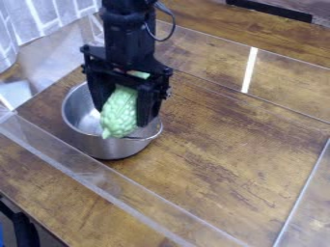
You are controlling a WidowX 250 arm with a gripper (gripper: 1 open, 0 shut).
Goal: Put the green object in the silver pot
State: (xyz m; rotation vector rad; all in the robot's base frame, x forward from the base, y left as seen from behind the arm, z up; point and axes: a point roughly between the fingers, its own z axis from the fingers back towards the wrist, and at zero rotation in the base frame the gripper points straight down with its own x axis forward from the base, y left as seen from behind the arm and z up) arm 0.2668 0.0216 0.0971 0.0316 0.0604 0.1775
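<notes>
My claw (123, 104) hangs straight down over the silver pot (80, 121), its two black fingers (93, 89) pinching the green object (119, 112) between them. The bumpy gourd sits upright in my grip, its tapered lower end pointing down and still above the rim of the pot. From the pot's centre, the gourd is toward three o'clock, so the bare reflective inside shows on the nine o'clock side. The pot's small handle sticks out at about five o'clock, half under my fingers. My arm rises from the claw toward twelve o'clock and leaves the top of the view.

The pot stands on a wooden table (219, 154) with dark planks. A clear plastic barrier (129, 198) runs along the table's edge from nine o'clock down toward six. At ten o'clock from the pot lies pale cloth (45, 19) against the corner.
</notes>
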